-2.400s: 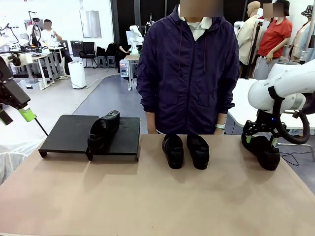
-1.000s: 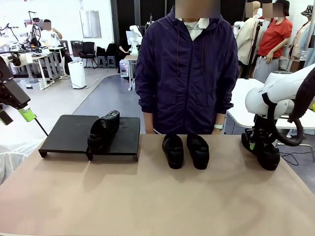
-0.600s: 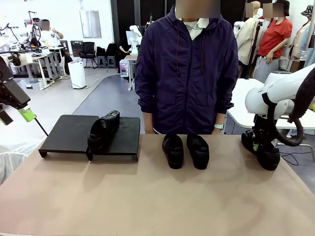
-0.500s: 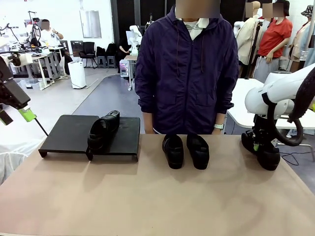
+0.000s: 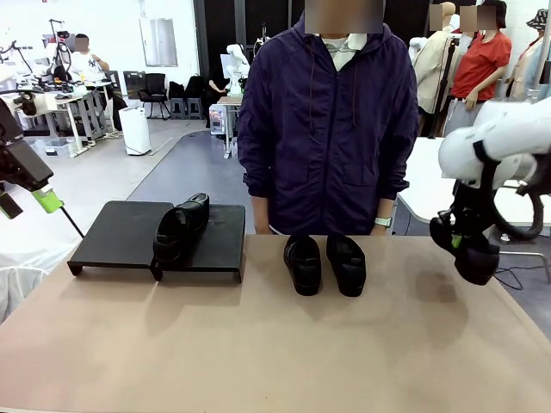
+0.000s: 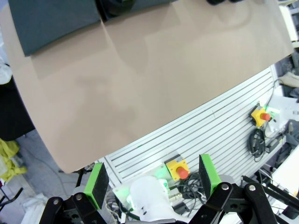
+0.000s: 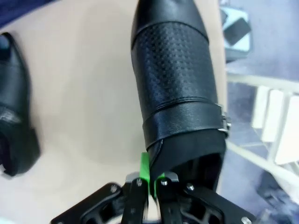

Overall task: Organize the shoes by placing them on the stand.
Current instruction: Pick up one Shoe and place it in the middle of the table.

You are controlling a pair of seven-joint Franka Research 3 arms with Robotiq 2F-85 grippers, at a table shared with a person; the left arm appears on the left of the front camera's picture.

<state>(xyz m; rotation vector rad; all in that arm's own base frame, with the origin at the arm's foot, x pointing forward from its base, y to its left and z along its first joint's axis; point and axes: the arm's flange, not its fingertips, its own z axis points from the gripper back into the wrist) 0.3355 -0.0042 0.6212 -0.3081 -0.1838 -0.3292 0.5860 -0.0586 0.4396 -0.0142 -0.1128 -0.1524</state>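
Progress: one shoe [image 5: 179,228] lies on the stand [image 5: 116,231], centre left; two shoes [image 5: 303,263] sit on the table [image 5: 258,344], centre. Right gripper [image 7: 150,172] pinches the fourth shoe [image 5: 476,258], far right; left gripper [image 6: 153,179] hangs spread.

Four black shoes were in sight: one shoe [image 5: 181,225] on the single stand [image 5: 112,234], two shoes [image 5: 303,264] [image 5: 346,264] side by side at the middle of the desk's [image 5: 258,344] far edge, and a fourth shoe [image 5: 478,262] above its right edge. There were two grippers, the left gripper [image 6: 153,179] and the right gripper [image 7: 150,175], and one person [image 5: 327,129] at the far edge.
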